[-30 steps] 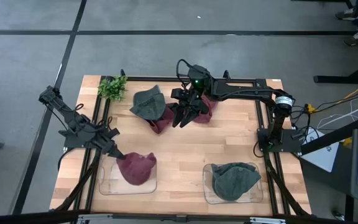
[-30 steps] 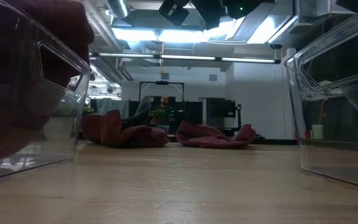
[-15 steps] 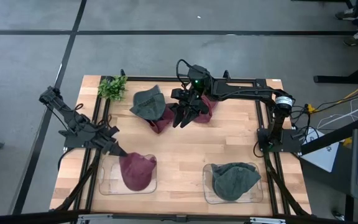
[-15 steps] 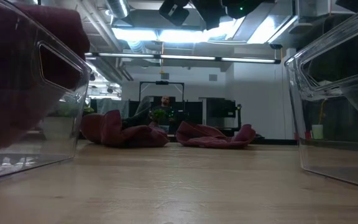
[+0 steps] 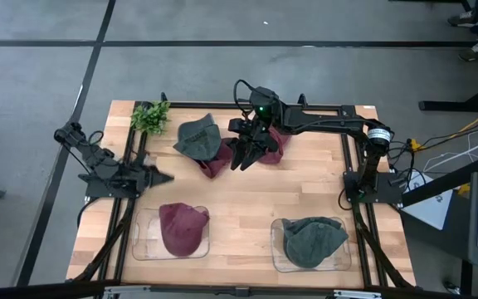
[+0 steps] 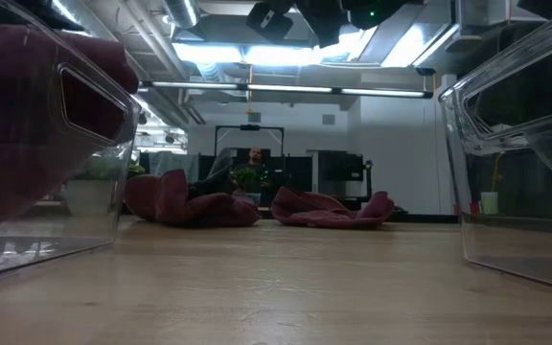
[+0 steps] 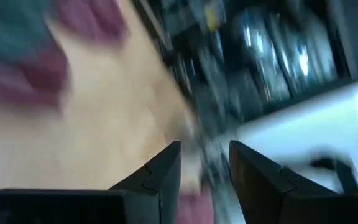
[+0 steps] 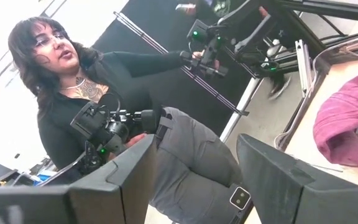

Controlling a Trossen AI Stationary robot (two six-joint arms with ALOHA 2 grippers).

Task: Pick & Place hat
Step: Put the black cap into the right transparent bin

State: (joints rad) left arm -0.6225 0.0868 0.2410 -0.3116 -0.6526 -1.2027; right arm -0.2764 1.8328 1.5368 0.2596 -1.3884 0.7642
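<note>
One maroon hat (image 5: pixel 182 227) lies below left gripper (image 5: pixel 164 177).

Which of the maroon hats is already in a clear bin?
The maroon hat in the left clear bin, nearest the left gripper. The other maroon hats lie loose on the wood at the table's far side.
</note>
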